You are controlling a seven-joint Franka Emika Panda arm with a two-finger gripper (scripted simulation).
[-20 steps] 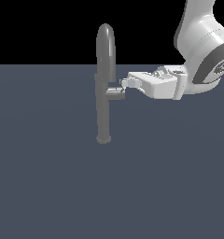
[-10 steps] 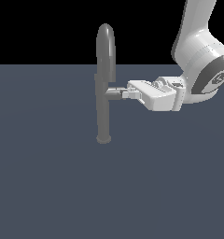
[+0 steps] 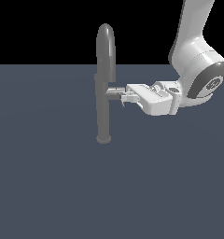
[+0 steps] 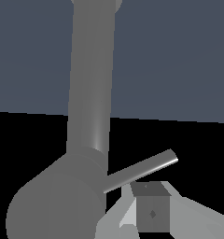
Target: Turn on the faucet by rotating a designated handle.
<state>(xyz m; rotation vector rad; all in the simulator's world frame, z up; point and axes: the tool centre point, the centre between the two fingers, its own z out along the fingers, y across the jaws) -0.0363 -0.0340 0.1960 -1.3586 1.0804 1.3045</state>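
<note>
The faucet (image 3: 104, 84) is a tall grey column with an arched top, standing on a small round base. In the wrist view, its column (image 4: 90, 93) rises from a stubby grey cylinder. The handle (image 3: 115, 91) sticks out of the column's side toward the exterior view's right; its thin rod (image 4: 139, 170) slants out from the cylinder. My gripper (image 3: 124, 97) is level with the handle, its tips right against the handle's end and slightly below it. The fingers (image 4: 151, 212) look shut together just beside the rod, gripping nothing.
A flat dark grey-blue floor (image 3: 48, 186) surrounds the faucet base. My white arm (image 3: 198, 74) reaches in from the exterior view's upper right.
My gripper has dropped a little and moved toward the exterior view's left, closing on the handle's end. The faucet column has not moved.
</note>
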